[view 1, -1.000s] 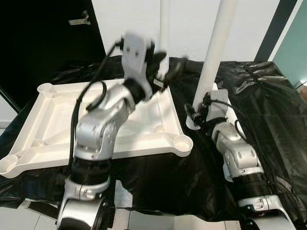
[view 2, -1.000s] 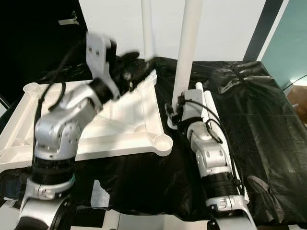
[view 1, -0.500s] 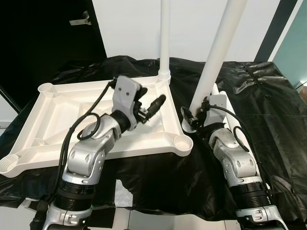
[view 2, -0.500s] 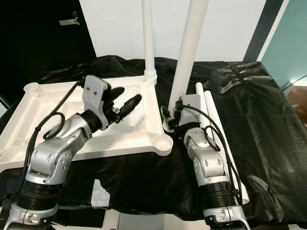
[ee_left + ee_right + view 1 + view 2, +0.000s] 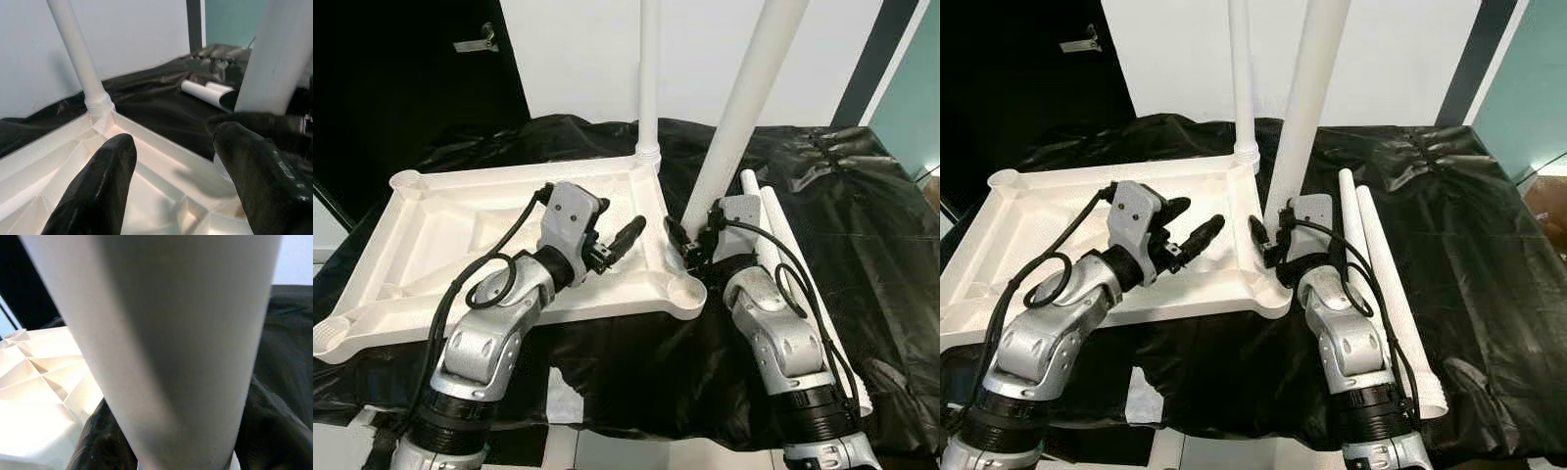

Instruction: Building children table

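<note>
The white table top (image 5: pixel 440 235) lies upside down on black cloth. One white leg (image 5: pixel 649 88) stands upright in its far right corner socket. My right gripper (image 5: pixel 691 247) is shut on the lower end of a second white leg (image 5: pixel 744 108), also seen close up in the right wrist view (image 5: pixel 171 347). That leg leans to the right, and its foot hangs just above the near right corner socket (image 5: pixel 687 289). My left gripper (image 5: pixel 617 235) hovers open over the right part of the table top with nothing between its fingers (image 5: pixel 98 196).
Two loose white legs (image 5: pixel 1381 264) lie side by side on the black cloth (image 5: pixel 862 215) to the right of my right arm. A dark door (image 5: pixel 411 69) and a white wall stand behind the table. Open corner sockets (image 5: pixel 406 179) show at the table top's left end.
My left arm has come down from a raised pose to just above the table top. My right gripper has carried its leg leftward to the near right corner socket, and the leg tilts more.
</note>
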Controlling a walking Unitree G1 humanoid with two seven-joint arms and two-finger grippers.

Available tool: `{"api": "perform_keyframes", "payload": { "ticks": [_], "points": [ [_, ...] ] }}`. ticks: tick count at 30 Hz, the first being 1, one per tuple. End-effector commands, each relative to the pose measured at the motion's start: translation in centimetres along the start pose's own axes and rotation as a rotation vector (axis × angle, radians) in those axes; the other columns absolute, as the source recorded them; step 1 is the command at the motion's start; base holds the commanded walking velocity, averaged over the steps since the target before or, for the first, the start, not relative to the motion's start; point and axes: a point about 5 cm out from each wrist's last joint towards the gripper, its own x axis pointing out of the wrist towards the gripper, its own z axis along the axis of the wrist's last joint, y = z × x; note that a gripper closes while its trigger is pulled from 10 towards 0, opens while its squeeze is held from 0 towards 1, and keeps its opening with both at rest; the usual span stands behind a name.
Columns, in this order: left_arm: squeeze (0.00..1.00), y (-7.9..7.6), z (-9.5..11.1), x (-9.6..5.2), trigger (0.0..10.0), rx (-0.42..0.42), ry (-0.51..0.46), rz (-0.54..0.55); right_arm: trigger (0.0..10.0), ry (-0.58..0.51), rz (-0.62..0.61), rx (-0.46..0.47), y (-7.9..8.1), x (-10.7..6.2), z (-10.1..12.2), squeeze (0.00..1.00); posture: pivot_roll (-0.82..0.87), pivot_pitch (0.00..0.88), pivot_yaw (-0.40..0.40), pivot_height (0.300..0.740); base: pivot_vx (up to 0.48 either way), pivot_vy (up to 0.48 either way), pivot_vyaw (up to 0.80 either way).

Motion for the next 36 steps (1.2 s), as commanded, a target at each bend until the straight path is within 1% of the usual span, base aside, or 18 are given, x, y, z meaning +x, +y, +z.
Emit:
{"api": "perform_keyframes", "payload": {
  "ticks": [1, 4, 10, 17, 23, 25, 28, 29, 34, 35, 36],
  "points": [
    [0.0, -1.1, 0.1, -0.3, 10.0, 0.024, -0.005, -0.161, 10.0, 0.02, 0.011, 0.01, 0.6, -0.2, -0.5, 0.0, -0.01, 0.02, 0.002, 0.74, 0.0, 0.0, 0.0],
    [0.0, -1.3, -0.2, -0.7, 10.0, 0.038, 0.016, -0.184, 10.0, 0.095, 0.014, 0.044, 1.4, -1.2, -2.6, 0.0, -0.01, 0.022, -0.002, 0.74, 0.0, 0.0, 0.0],
    [0.0, -1.0, -0.4, -0.9, 10.0, 0.043, 0.025, -0.176, 10.0, 0.153, -0.006, 0.043, 1.2, -2.4, -4.1, 0.0, -0.01, 0.028, -0.002, 0.74, 0.0, 0.0, 0.0],
    [0.0, -1.0, -0.5, -0.9, 10.0, 0.053, 0.033, -0.184, 10.0, 0.156, -0.039, 0.036, 0.6, -3.0, -3.9, 0.0, -0.02, 0.034, 0.003, 0.74, 0.0, 0.0, 0.0],
    [0.0, -1.0, -0.6, -1.0, 10.0, 0.055, 0.036, -0.193, 10.0, 0.149, -0.045, 0.028, 0.5, -3.4, -3.8, 0.0, -0.02, 0.035, 0.003, 0.74, 0.0, 0.0, 0.0],
    [0.0, -1.0, -0.7, -1.1, 10.0, 0.058, 0.041, -0.202, 10.0, 0.177, -0.074, 0.06, -0.1, -4.2, -4.2, 0.0, -0.03, 0.042, 0.012, 0.74, 0.0, 0.0, 0.0],
    [0.0, -1.0, -0.7, -1.1, 10.0, 0.059, 0.042, -0.205, 10.0, 0.183, -0.087, 0.064, -0.3, -4.5, -4.3, 0.0, -0.03, 0.043, 0.01, 0.74, 0.0, 0.0, 0.0],
    [0.0, -1.1, -0.7, -1.0, 10.0, 0.061, 0.044, -0.208, 10.0, 0.188, -0.094, 0.075, -0.7, -4.6, -4.3, 0.0, -0.02, 0.042, 0.011, 0.74, 0.0, 0.0, 0.0],
    [0.0, -1.1, -0.7, -1.1, 10.0, 0.061, 0.043, -0.211, 10.0, 0.195, -0.096, 0.086, -0.9, -4.6, -4.2, 0.0, -0.02, 0.041, 0.011, 0.74, 0.0, 0.0, 0.0],
    [0.0, -1.1, -0.7, -1.1, 10.0, 0.062, 0.044, -0.209, 10.0, 0.198, -0.078, 0.079, -0.7, -4.6, -4.2, 0.0, -0.02, 0.04, 0.009, 0.74, 0.0, 0.0, 0.0],
    [0.0, -1.0, -0.8, -1.1, 10.0, 0.063, 0.048, -0.205, 10.0, 0.229, -0.031, 0.038, -0.3, -4.8, -4.7, 0.0, -0.02, 0.037, 0.008, 0.74, 0.0, 0.0, 0.0]
  ]
}}
